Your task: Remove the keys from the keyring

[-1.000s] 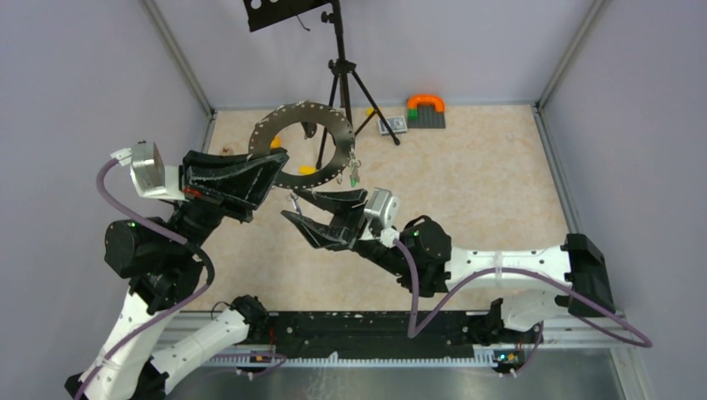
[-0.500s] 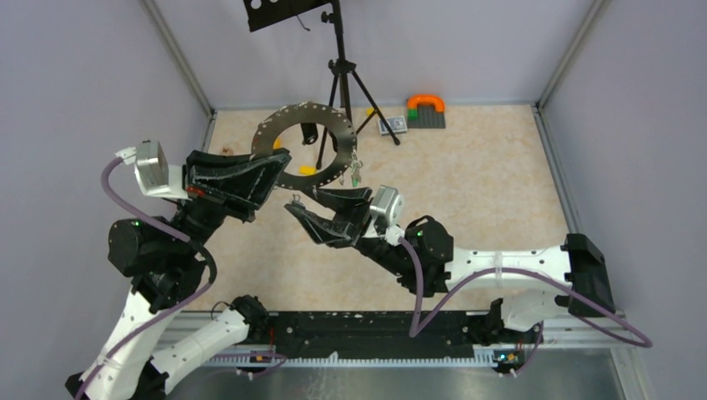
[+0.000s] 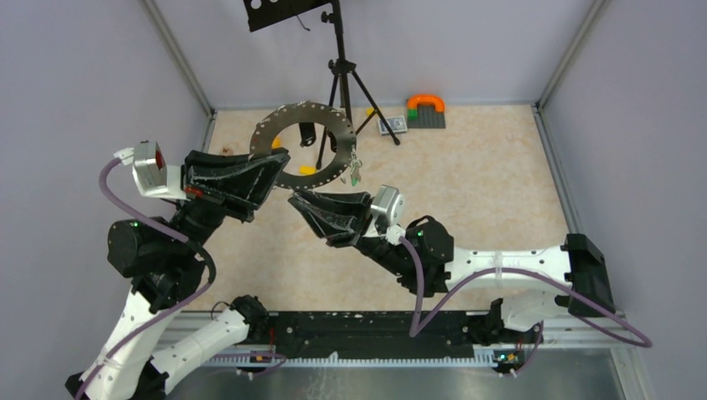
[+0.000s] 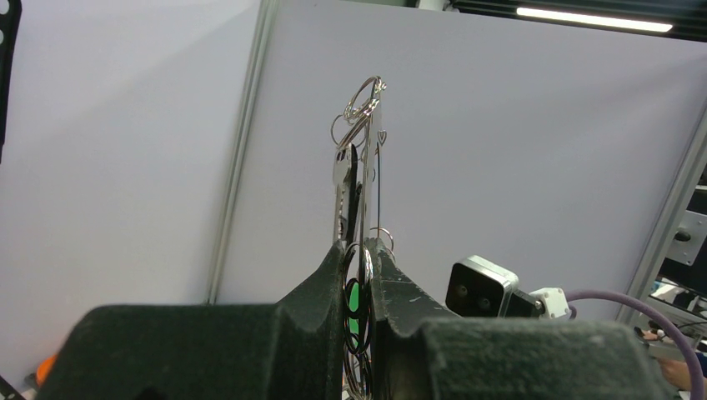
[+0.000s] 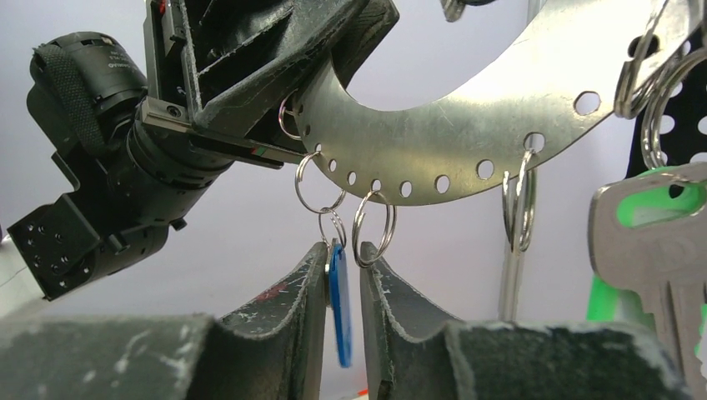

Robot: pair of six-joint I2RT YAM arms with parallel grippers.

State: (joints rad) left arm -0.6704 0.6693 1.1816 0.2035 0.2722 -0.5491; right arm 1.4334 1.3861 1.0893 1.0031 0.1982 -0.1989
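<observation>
Left gripper clamps the keyring; right gripper brackets the blue-tagged key, grip unconfirmed, and should seat squarely before pulling.

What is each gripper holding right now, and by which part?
Left gripper clamps the large flat grey metal keyring by its rim. Right gripper brackets the blue-tagged key; whether it grips cannot be told.

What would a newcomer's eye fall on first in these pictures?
The big keyring stands out first, held in mid-air by the left gripper, which is clamped on its rim. Just under it, the right gripper straddles a blue-tagged key hanging from the ring. A green key dangles at the ring's right side.
</observation>
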